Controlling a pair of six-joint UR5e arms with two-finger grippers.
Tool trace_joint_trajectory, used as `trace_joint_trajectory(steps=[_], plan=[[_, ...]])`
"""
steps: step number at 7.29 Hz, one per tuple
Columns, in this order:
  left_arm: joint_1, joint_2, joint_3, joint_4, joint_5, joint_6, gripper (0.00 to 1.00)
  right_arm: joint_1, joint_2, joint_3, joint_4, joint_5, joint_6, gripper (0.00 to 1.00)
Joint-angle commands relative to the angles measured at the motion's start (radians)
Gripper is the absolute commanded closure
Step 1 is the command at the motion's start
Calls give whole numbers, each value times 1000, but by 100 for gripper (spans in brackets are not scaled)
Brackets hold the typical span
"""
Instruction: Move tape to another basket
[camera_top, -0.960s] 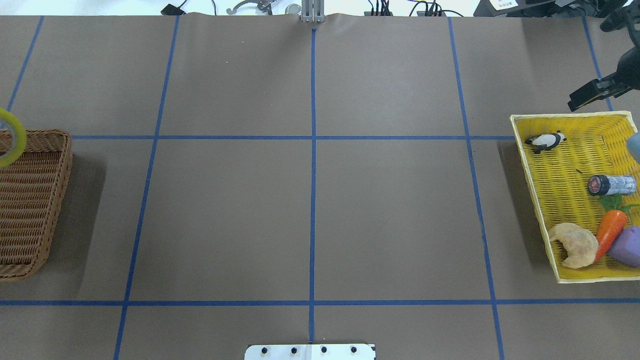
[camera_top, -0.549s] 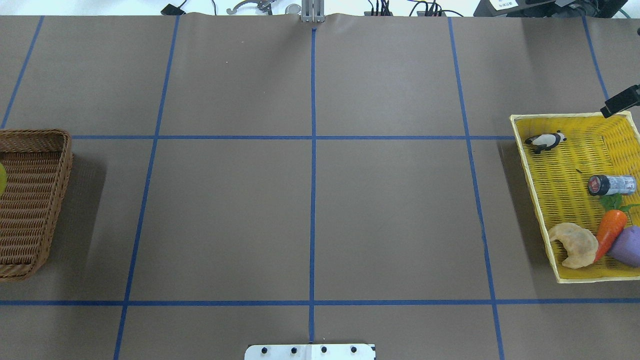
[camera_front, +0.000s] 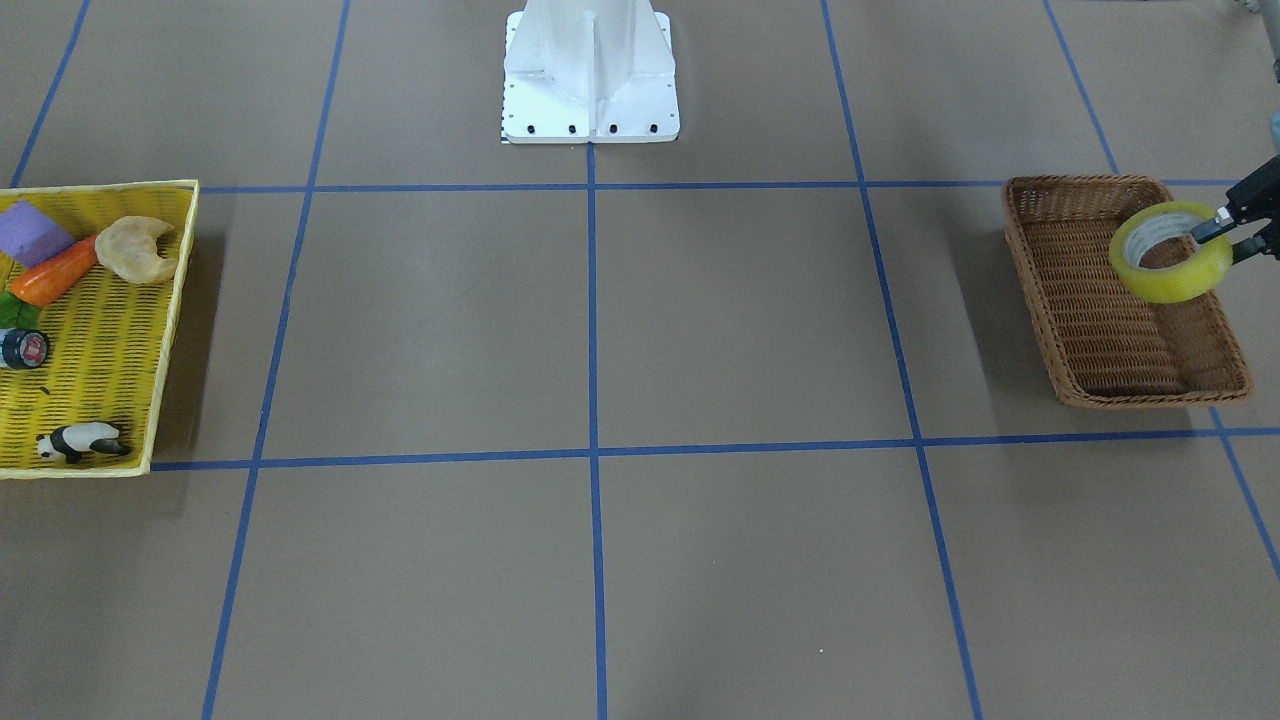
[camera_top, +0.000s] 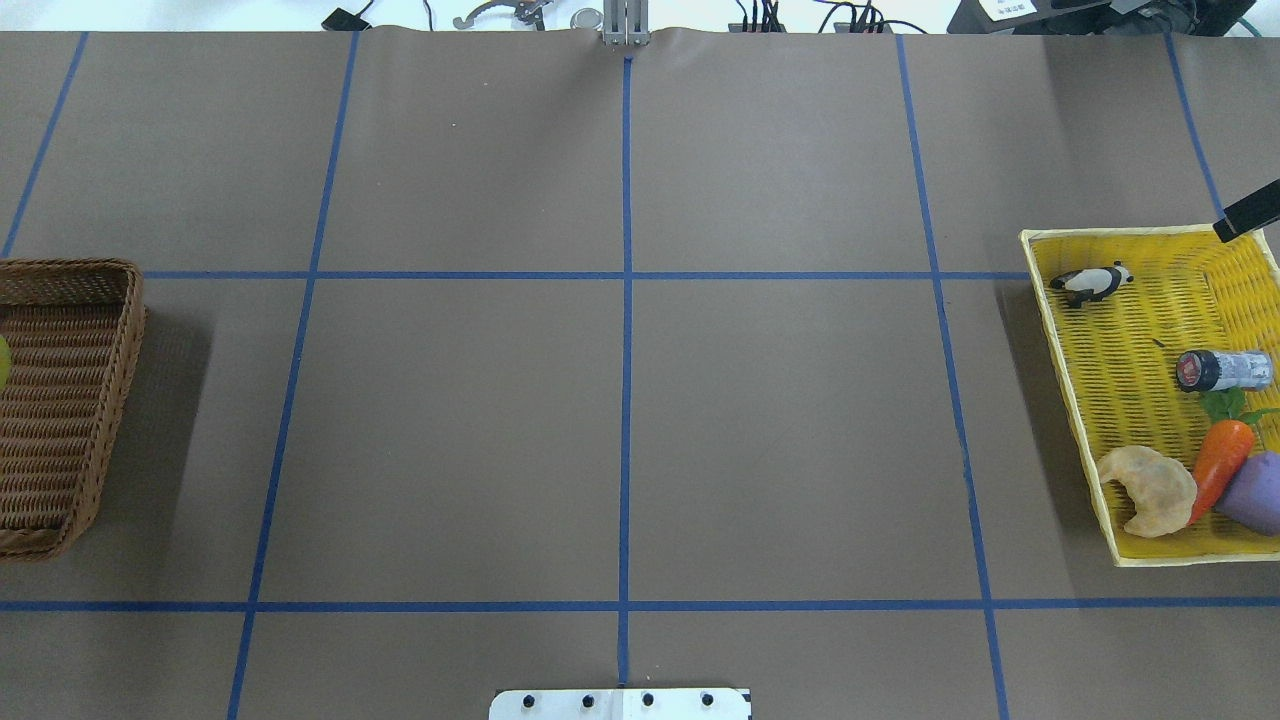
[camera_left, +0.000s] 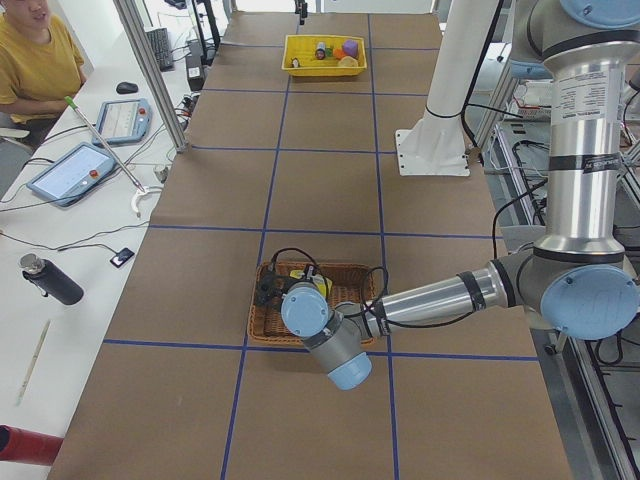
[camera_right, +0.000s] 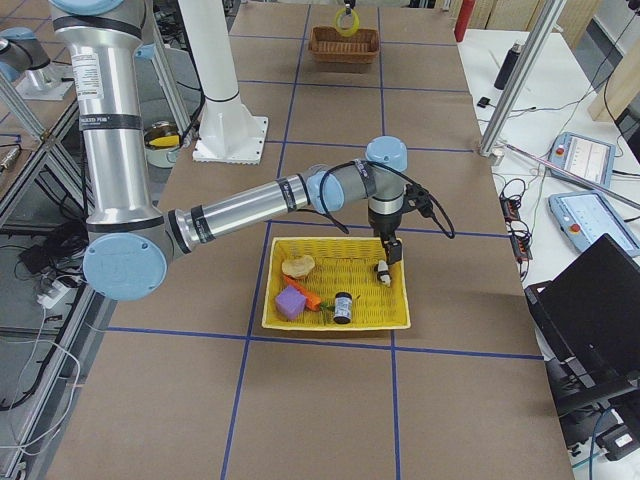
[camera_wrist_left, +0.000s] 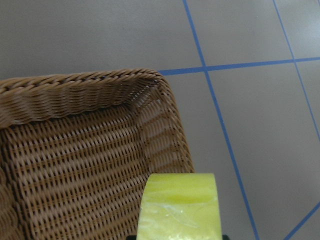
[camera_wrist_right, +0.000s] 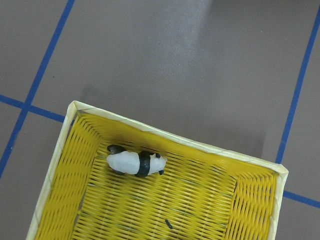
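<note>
One roll of tape (camera_front: 1165, 262), clenched at its rim by the left gripper (camera_front: 1226, 238), hangs over the basket (camera_front: 1040, 270); whether the right gripper (camera_right: 388, 252) is clenched or released cannot be told.

Robotics lab: grid-taped table (camera_top: 450, 400), teach pendants (camera_left: 70, 172)

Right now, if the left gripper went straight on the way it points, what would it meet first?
Most likely the woven floor of the brown basket, close to its side wall. The left gripper holds the tape above the basket and points down into it, and nothing else shows in between. How far off the floor is remains unclear.
</note>
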Motion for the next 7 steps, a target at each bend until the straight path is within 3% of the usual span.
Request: trace_joint_trajectory(steps=[1,5,7], plan=[[5,-7,5,-3,43,-2,70,0,5,1,0,1,3,0],[61,-33,5,-17,43,-7,35,2,5,1,0,7,5,0],[94,-34,5,-22,44,-4,25,0,3,-1,0,7,7,0]])
